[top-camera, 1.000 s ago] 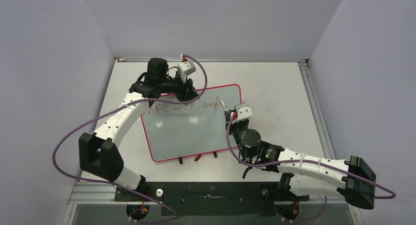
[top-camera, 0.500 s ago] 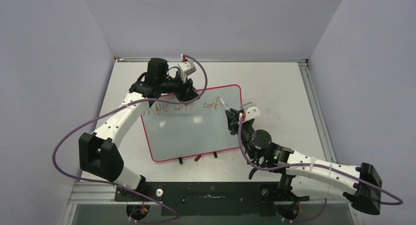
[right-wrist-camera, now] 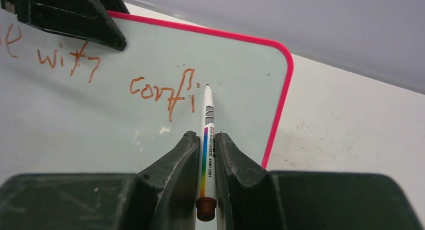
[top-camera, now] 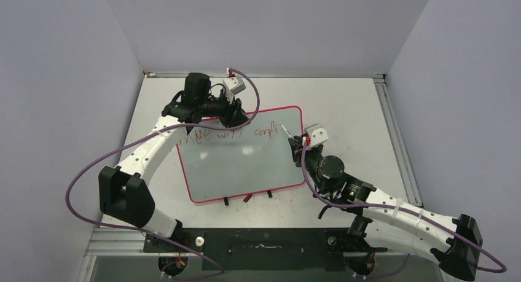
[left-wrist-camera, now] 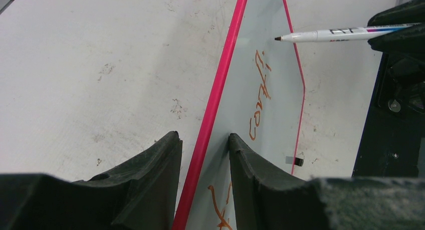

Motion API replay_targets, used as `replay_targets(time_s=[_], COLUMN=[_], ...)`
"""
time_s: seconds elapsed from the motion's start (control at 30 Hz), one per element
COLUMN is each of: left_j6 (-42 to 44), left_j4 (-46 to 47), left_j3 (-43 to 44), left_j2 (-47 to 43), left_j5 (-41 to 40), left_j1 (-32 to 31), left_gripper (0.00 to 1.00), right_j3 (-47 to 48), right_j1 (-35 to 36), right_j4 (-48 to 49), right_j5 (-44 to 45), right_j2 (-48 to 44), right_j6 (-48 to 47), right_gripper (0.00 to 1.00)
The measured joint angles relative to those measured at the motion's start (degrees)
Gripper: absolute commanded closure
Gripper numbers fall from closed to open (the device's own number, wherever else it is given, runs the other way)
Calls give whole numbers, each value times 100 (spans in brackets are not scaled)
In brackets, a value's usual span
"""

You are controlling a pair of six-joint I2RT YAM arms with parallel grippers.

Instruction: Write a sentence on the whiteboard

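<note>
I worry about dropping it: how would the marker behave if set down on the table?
The marker looks round and slim, so it would probably roll. Its glossy barrel may slip in the right gripper under pressure. Straight and thin, it is likely stiff and light.

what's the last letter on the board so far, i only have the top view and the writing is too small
observer: the sentence ends at "confi" in the right wrist view.
operator: is the pen capped
observer: no, the marker pinched in the right gripper shows a bare tip, just right of the "i".
operator: what's the left arm doing
observer: the left gripper straddles the rim of the whiteboard, one finger on each side.
</note>
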Motion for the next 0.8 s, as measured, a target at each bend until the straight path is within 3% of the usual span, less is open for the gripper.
replay_targets(time_s=[0.27,0.8], left_j6=[0,0], left_j4=[7,7], left_j3=[-4,-7], left_j2=[0,0], left_j5=[-2,-2], left_j1=[4,4], left_gripper=[100,100], right_j3=[-4,-81], right_j1=[-549,-579], right_j4=[-221,-214], right_j5=[-754,-1163], right_j2=[-297,-374], right_j6=[114,229], right_gripper=[95,95])
